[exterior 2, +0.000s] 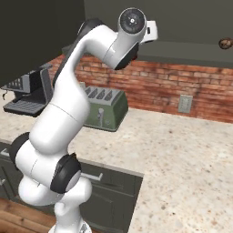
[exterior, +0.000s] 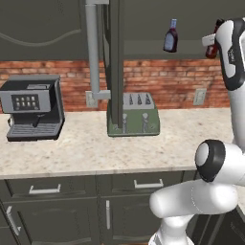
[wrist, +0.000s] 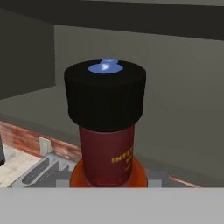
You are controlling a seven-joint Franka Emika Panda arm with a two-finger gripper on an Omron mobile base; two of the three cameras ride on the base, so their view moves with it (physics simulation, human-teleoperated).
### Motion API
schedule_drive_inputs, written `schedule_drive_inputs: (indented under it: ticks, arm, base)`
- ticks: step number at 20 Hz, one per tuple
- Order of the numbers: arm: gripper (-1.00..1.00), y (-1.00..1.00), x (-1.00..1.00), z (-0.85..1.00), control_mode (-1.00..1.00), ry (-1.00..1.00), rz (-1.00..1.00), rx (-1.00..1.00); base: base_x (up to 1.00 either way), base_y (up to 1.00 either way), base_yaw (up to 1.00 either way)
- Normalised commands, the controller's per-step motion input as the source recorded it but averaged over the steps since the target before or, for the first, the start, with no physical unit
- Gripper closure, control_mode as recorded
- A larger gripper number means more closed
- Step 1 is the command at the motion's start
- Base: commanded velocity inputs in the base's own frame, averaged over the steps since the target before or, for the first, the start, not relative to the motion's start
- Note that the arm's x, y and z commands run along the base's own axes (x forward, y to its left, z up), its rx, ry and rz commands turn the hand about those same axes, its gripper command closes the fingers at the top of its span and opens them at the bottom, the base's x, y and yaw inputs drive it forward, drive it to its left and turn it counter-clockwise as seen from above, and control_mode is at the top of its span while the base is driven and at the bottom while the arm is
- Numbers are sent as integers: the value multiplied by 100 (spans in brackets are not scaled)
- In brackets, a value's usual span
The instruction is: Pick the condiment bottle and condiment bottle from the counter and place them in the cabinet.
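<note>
A dark red condiment bottle (exterior: 214, 51) with a black cap hangs high above the counter at the cabinet's height, and my gripper (exterior: 212, 42) is shut on it. In the hand view this bottle (wrist: 107, 148) stands very close, its black cap toward the dark open cabinet (wrist: 175, 78), and my fingertips are hidden. A second condiment bottle (exterior: 171, 37), dark red with a blue cap, stands inside the cabinet (exterior: 143, 28) to the left of the held one. A blue spot sits on top of the held bottle's black cap.
An open cabinet door (exterior: 115, 62) hangs edge-on over a green toaster (exterior: 133, 115) on the speckled counter (exterior: 95, 148). A coffee machine (exterior: 32, 107) stands at the left. A wall outlet (exterior: 199, 96) sits on the brick backsplash.
</note>
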Motion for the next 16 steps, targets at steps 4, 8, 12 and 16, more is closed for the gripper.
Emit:
schedule_drive_inputs:
  ticks: [4, 8, 12, 16]
  arm:
    - [100, -5, 27, 0, -100, 0, 0, 0]
    - [100, -2, 18, -6, -100, 0, 0, 0]
    - [100, -1, 4, -16, -100, 0, 0, 0]
    - [100, 0, 0, -22, -100, 0, 0, 0]
  base:
    - [0, 0, 0]
    - [0, 0, 0]
    - [0, 0, 0]
    - [0, 0, 0]
